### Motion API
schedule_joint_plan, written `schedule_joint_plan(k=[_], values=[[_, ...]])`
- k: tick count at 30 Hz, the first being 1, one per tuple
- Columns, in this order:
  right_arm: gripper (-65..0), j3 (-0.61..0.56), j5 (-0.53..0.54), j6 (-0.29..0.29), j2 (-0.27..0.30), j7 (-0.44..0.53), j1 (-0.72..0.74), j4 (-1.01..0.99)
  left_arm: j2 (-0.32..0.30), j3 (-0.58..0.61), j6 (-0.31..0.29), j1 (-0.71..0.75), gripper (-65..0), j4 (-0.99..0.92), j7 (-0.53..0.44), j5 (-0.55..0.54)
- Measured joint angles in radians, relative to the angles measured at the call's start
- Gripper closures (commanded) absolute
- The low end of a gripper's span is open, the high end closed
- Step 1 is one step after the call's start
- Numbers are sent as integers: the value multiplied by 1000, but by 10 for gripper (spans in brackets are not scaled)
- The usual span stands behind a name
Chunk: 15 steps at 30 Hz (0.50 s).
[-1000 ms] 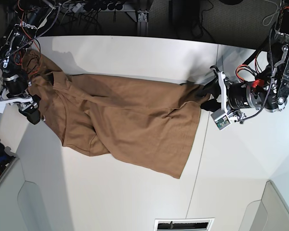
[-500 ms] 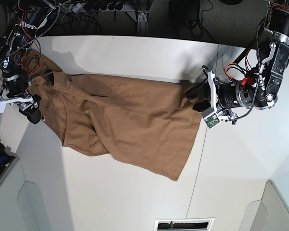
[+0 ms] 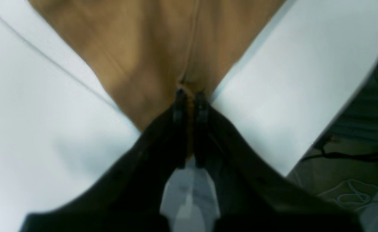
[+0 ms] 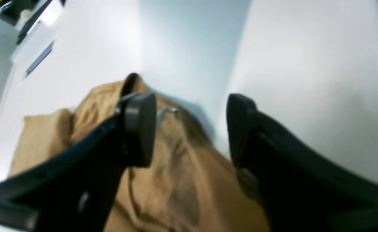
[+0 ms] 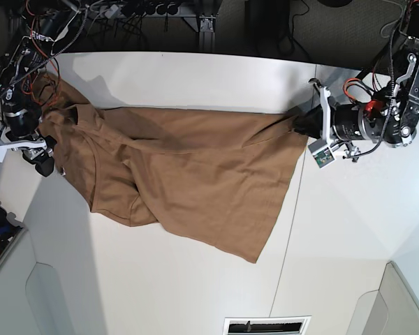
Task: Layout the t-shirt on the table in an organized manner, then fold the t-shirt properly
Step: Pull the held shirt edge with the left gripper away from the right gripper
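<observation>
The tan t-shirt (image 5: pixel 188 167) lies spread and creased across the white table (image 5: pixel 195 279), with its bunched collar end at the left. My left gripper (image 5: pixel 302 124) is at the shirt's upper right corner. The left wrist view shows that gripper (image 3: pixel 189 95) shut on the fabric's tip, and the t-shirt (image 3: pixel 150 48) fans out taut beyond it. My right gripper (image 5: pixel 45 155) hovers at the shirt's left end. In the right wrist view the gripper (image 4: pixel 189 129) is open, its pads (image 4: pixel 140 129) apart over rumpled t-shirt (image 4: pixel 176 180), holding nothing.
A thin dark seam (image 5: pixel 286 230) runs down the table right of the shirt. Cables and a power strip (image 5: pixel 146 10) lie beyond the far edge. The table edge (image 3: pixel 337 112) drops to the floor near my left gripper. A white vent (image 5: pixel 265 325) sits at the front edge.
My left gripper has shut on the shirt's upper right corner and drawn it right, pulling that edge taut. The right gripper has shifted slightly.
</observation>
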Motion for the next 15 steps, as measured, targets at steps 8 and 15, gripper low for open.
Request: schedule_joint_plan(k=[8, 15], values=[[0, -121, -94, -2, 3, 3, -1, 0, -117, 0, 1, 108, 0, 106, 4, -69], [0, -261, -292, 4, 0, 26, -1, 0, -137, 0, 0, 219, 0, 140, 29, -68]])
